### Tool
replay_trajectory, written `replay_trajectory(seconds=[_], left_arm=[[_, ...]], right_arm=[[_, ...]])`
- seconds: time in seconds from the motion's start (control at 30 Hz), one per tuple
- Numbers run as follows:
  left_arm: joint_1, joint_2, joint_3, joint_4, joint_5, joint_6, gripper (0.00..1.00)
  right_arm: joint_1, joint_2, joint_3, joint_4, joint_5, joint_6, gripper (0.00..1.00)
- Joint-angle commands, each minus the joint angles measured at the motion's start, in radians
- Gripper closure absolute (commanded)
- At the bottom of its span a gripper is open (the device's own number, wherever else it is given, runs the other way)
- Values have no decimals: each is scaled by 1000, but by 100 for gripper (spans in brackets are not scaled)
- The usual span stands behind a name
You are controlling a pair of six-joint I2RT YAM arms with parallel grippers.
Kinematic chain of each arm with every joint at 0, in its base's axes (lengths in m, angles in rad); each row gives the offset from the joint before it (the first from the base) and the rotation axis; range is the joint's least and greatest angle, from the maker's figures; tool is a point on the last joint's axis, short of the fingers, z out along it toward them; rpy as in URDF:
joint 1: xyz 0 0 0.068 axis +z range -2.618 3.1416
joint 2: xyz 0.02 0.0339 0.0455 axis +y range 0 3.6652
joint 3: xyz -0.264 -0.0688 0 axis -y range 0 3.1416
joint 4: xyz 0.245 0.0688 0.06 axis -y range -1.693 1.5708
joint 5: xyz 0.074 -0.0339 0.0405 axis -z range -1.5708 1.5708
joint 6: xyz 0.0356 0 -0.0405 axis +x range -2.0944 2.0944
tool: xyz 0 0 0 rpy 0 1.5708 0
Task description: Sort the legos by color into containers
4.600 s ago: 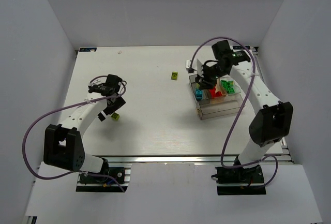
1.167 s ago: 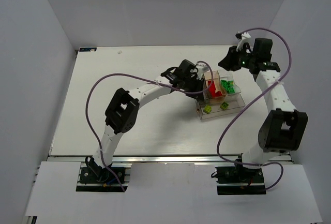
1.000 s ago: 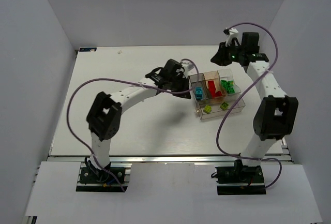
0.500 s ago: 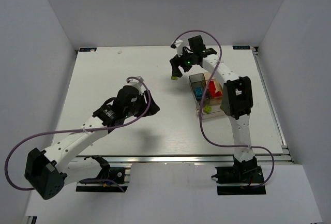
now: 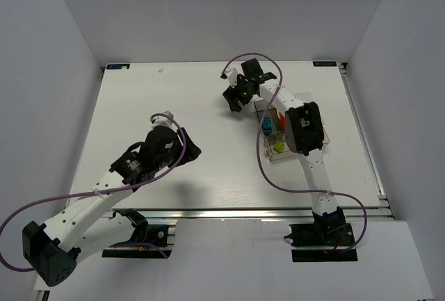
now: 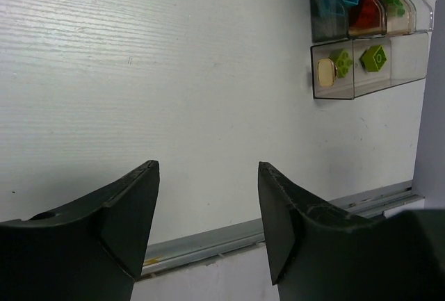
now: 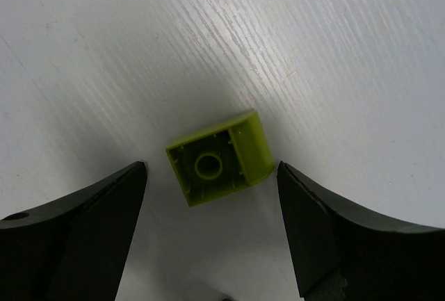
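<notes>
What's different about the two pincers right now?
The right pincer has a yellow-green lego lying on the table between its fingers, while the left pincer has only bare table between its own. The right pincer hangs low, close to its lego, while the left pincer sits higher, looking at the box from a distance. What's the same: both are open, and neither is gripping anything.

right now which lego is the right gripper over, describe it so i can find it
Find the divided clear box on the white table; the open right gripper hangs off its far left corner. Between its fingers lies a yellow-green brick, the only one seen on bare table rather than in a compartment.
</notes>
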Motion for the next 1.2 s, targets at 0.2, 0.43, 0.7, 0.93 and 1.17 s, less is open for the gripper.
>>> replay_trajectory(seconds=[0.2,0.43,0.7,0.93,1.17], left_arm=[[3,8,13,-32,-36,-16,31],[3,8,2,-10,-40,-20,31],[3,7,-42,66,-45,-25,30],[3,54,-61,140,-30,1,28],[13,140,-41,198,16,75,26]], right_arm=[[4,22,41,14,-67,-66,42],[-7,-48,3,23,-139,-71,80],[-42,-500,-367,103,-480,-77,100],[-131,-835,-693,-24,-511,-213,100],[-247,-1059,-962,-86,-322,-286,100]])
